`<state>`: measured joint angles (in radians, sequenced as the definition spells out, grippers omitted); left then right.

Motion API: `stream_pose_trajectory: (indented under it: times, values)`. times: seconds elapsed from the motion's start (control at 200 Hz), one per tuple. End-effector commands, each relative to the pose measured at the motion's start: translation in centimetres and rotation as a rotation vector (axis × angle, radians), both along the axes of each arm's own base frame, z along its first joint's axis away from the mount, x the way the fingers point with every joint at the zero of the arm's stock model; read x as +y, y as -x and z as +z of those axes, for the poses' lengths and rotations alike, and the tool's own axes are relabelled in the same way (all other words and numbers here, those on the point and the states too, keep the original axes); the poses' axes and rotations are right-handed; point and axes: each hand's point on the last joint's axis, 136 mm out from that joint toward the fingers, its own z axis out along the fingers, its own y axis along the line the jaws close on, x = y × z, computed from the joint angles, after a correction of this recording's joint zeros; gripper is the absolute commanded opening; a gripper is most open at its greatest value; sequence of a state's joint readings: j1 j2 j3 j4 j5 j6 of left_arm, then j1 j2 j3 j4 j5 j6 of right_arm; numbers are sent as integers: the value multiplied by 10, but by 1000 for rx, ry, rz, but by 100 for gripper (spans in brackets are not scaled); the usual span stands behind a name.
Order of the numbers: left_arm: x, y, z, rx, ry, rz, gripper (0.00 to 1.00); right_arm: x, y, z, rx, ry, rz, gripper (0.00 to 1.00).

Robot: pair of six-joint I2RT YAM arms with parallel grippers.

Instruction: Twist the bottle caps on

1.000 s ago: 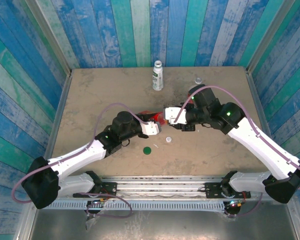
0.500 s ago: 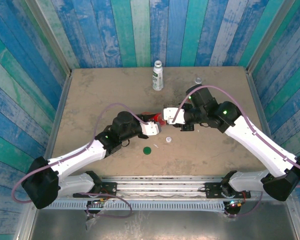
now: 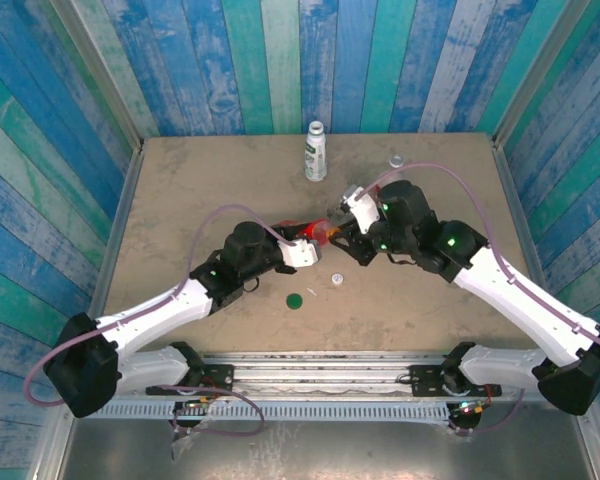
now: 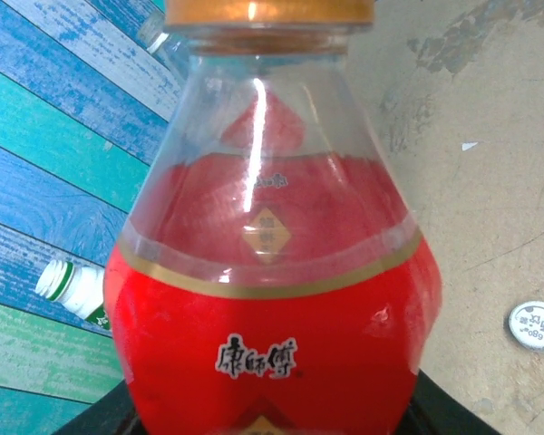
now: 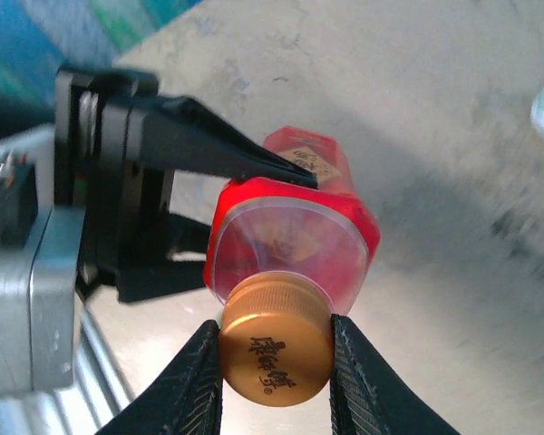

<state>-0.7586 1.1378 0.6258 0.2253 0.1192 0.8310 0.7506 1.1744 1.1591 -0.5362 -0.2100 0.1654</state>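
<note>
Bottle [image 4: 272,299], red-labelled, is mid-table, clenched in the left gripper [image 3: 310,240]. The right gripper [image 5: 276,362] grasps the orange cap [image 5: 274,340] on its neck. Green cap [image 3: 294,299] and white cap [image 3: 337,279] lie nearer.

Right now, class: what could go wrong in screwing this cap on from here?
1. The right fingers pinch the orange cap on the neck of the red-labelled clear bottle; a crooked seat could cross-thread.
2. The left fingers clamp the bottle's body; it might spin under the twist.
3. The white cap and dark green cap lie loose nearby and could be knocked.
</note>
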Motion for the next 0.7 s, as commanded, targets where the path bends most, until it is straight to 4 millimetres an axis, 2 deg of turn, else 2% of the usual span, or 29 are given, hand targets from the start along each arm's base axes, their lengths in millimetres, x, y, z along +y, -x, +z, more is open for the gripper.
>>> stream_pose_trajectory:
  times: [0.0,0.075,0.115,0.21,0.265,0.375,0.461,0.531,0.596,0.696]
  values:
    - [-9,0,16,-42,31,-33,45,-1,-11,2,244,-223,-276,1]
    - [-9,1,15,-39,27,-34,45,-3,-8,4,219,-205,-245,1]
    - [-9,1,16,-39,29,-35,45,-3,-5,8,163,-178,-186,5]
    - [-8,3,16,-34,40,-34,46,-2,10,19,-38,-56,51,30]
    - [-7,3,15,-29,58,-30,46,-6,13,28,-144,7,127,47]
    - [-8,6,17,3,132,-26,46,-18,11,52,-311,59,148,61]
    - [-7,7,25,66,220,-44,47,-19,13,69,-428,47,173,67]
    - [-5,9,30,135,293,-76,46,-15,22,80,-516,6,236,68]
    - [-4,12,34,166,325,-114,46,-13,31,84,-592,-1,305,68]
    - [-3,16,39,205,364,-153,46,-13,31,88,-647,25,330,68]
